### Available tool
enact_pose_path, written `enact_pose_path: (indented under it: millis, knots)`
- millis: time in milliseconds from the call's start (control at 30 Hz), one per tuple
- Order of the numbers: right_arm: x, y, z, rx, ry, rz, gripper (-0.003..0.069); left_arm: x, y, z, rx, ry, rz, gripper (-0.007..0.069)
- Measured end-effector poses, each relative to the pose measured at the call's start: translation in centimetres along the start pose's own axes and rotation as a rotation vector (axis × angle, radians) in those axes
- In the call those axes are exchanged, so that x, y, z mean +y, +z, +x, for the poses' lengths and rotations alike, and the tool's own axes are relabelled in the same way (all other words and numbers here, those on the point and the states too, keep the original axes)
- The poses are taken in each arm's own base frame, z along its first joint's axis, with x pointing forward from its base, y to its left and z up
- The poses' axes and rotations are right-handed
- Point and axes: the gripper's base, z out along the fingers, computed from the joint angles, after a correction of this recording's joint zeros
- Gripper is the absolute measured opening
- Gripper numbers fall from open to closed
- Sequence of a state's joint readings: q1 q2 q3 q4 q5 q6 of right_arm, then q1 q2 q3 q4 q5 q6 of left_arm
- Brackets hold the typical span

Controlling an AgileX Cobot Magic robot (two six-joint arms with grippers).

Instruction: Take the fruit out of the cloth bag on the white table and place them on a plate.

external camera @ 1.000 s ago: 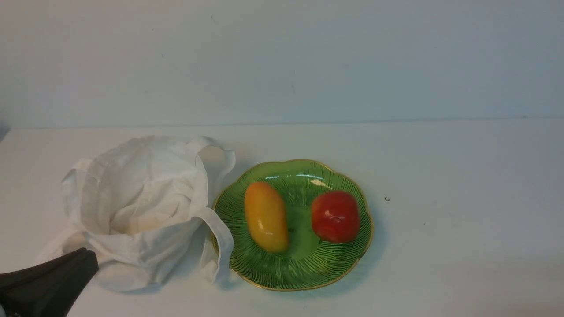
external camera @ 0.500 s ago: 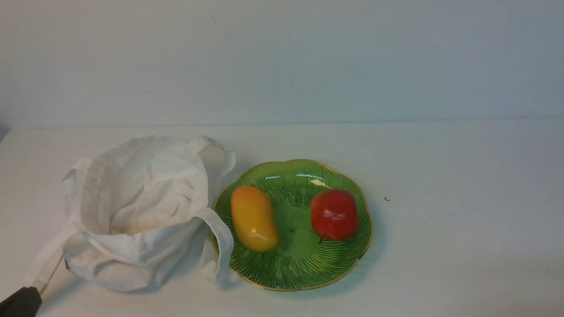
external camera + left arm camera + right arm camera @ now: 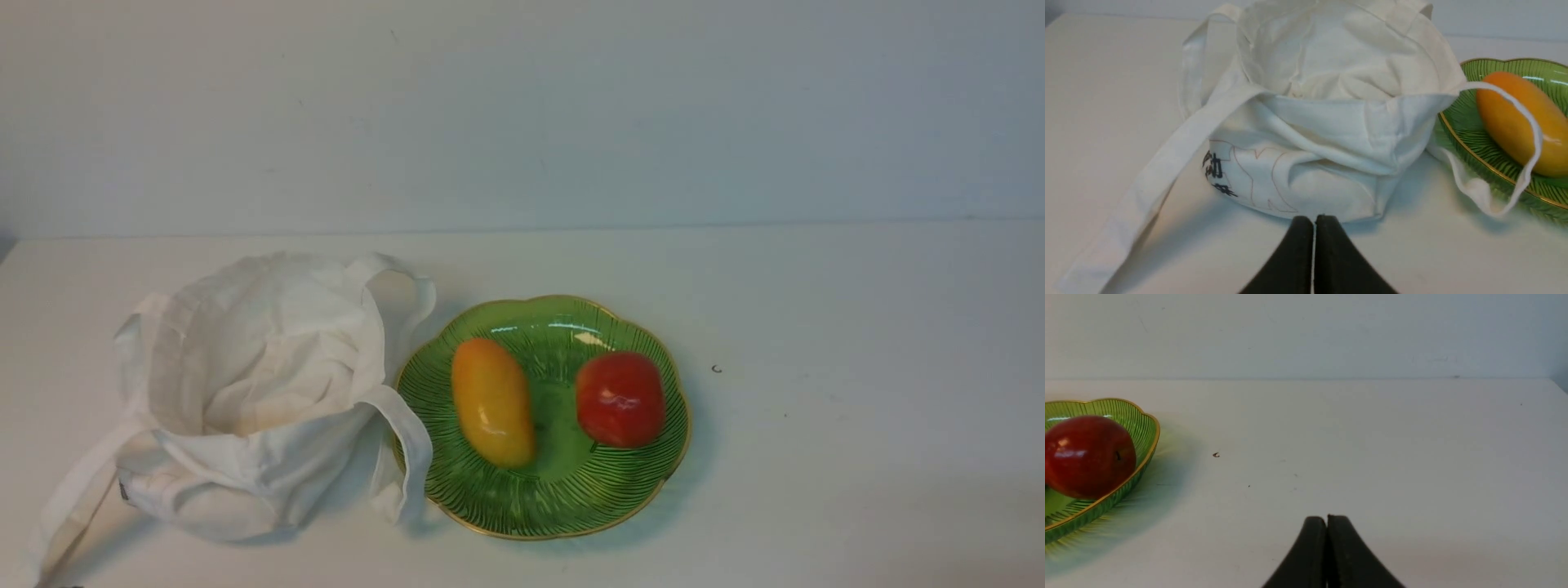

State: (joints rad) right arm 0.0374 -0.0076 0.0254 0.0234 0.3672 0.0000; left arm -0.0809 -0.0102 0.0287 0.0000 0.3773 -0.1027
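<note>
The yellow-orange oval fruit (image 3: 492, 402) (image 3: 1521, 122) lies on the green gold-rimmed plate (image 3: 563, 506) (image 3: 1474, 143) (image 3: 1139, 428), beside a round red apple (image 3: 620, 399) (image 3: 1088, 456). Left of the plate, the white cloth bag (image 3: 261, 392) (image 3: 1331, 134) sits slumped and open on the white table (image 3: 857, 343); one strap drapes over the plate's rim. My left gripper (image 3: 1314, 222) is shut and empty, just short of the bag's near side. My right gripper (image 3: 1326, 520) is shut and empty over bare table, off to the plate's right. Neither gripper shows in the front view.
A long bag strap (image 3: 73, 506) (image 3: 1147, 192) trails over the table toward the near left edge. A tiny dark speck (image 3: 717, 369) (image 3: 1215, 455) lies right of the plate. A pale wall (image 3: 522, 114) closes off the table's far edge.
My left gripper drew back out of the front view's lower left corner. The yellow-orange fruit rocked left on the plate, then back to the right.
</note>
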Motion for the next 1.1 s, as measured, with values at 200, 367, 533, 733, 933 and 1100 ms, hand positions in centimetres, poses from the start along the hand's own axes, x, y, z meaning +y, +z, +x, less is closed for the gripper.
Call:
enact_pose_path:
  millis: [200,367,533,733,933,1100]
  knots:
    - [0.0,0.0,0.0,0.0,0.0,0.0,-0.0014,-0.08,-0.01,0.0,0.003,0.006,0.015,-0.0008]
    - [0.0,0.0,0.0,0.0,0.0,0.0,-0.0014,-0.09,-0.01,0.01,0.004,0.006,0.016,-0.0008]
    - [0.0,0.0,0.0,0.0,0.0,0.0,-0.0014,-0.09,-0.01,0.02,0.005,0.006,0.016,-0.0008]
    - [0.0,0.0,0.0,0.0,0.0,0.0,-0.0014,-0.09,-0.01,0.02,0.005,0.006,0.016,-0.0008]
    - [0.0,0.0,0.0,0.0,0.0,0.0,-0.0014,-0.09,-0.01,0.02,0.005,0.006,0.016,-0.0008]
    - [0.0,0.0,0.0,0.0,0.0,0.0,-0.0014,-0.09,-0.01,0.02,0.005,0.006,0.016,-0.0008]
